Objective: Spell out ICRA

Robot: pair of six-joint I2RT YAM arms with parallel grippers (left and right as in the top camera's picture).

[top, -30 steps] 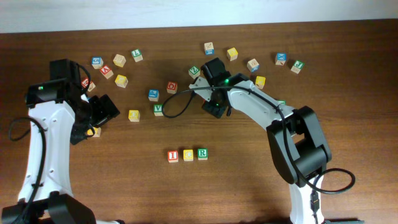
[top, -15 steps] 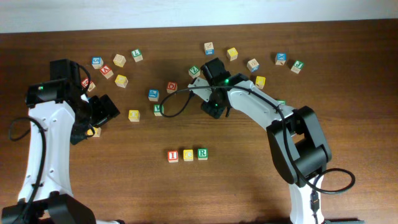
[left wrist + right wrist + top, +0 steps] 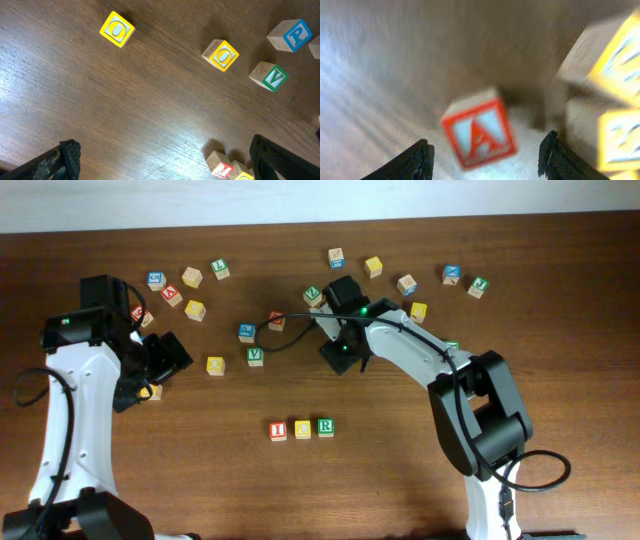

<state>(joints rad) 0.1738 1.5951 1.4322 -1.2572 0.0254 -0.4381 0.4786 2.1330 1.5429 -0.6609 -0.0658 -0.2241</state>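
**Clean light overhead, heavy blur on your right wrist**

Your overhead view is bright and evenly lit. Focus is crisp across the table (image 3: 400, 480), and the shadows are soft and faint. Your left wrist view is sharp as well: the wood grain reads clearly, with a pale sheen toward the bottom. Your right wrist view is smeared throughout. The red A (image 3: 479, 132) has soft edges, the yellow cubes (image 3: 615, 55) at the right are badly out of focus, and whitish glare washes the wood beside the letter.
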